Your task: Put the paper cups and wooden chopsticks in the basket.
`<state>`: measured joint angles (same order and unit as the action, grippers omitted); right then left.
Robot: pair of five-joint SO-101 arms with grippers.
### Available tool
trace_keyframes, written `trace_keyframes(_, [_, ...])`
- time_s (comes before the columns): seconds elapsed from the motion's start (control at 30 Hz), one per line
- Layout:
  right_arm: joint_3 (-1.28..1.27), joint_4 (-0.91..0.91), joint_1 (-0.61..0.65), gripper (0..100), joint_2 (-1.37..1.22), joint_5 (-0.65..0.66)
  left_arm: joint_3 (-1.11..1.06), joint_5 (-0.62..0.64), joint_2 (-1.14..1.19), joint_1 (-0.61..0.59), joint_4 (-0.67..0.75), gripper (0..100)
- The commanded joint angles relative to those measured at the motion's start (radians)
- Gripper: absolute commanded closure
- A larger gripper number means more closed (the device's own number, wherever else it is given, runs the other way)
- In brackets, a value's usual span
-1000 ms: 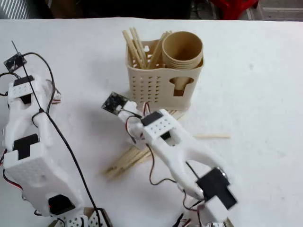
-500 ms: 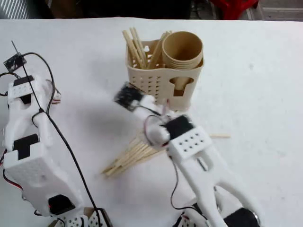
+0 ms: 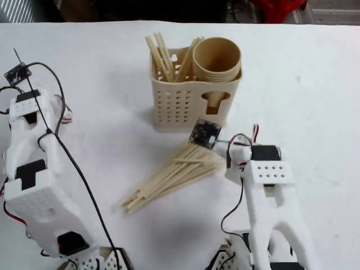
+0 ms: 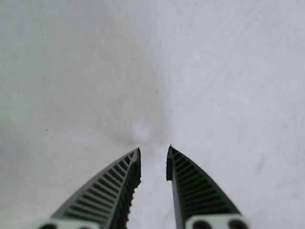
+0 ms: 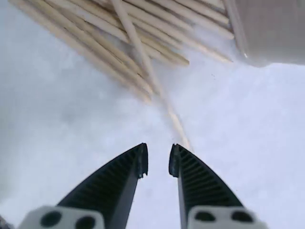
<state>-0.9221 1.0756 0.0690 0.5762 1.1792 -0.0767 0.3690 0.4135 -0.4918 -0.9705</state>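
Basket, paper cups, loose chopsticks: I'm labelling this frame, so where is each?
basket (image 3: pixel 180 107), high view, perforated front wall
paper cups (image 3: pixel 216 56), high view, inside of the top cup
loose chopsticks (image 3: pixel 174 174), high view, middle of the pile

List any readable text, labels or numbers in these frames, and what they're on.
None can be read.
The basket, paper cups and loose chopsticks are plain, with no print.
Any marking on the small circuit board beside the chopsticks is too small to read.
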Motion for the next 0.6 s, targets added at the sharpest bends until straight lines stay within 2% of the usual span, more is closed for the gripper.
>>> trace_keyframes(0.0, [-0.063, -0.096, -0.021, 86.8, 0.03, 0.098, 0.005, 0.014, -0.007, -0.007, 0.015, 89])
trace_keyframes(0.13, [-0.103, -0.165, -0.01, 81.5, 0.03, 0.101, 0.005, 0.014, -0.007, -0.007, 0.015, 89])
trace_keyframes(0.3, [-0.126, -0.202, 0.041, 81.5, 0.007, 0.101, 0.006, 0.014, -0.007, -0.007, 0.015, 89])
trace_keyframes(0.43, [-0.104, -0.252, 0.088, 81.5, -0.108, 0.094, 0.006, 0.014, -0.007, -0.007, 0.015, 89])
trace_keyframes(0.57, [-0.021, -0.257, 0.073, 81.5, -0.223, 0.092, 0.006, 0.014, -0.007, -0.007, 0.015, 89])
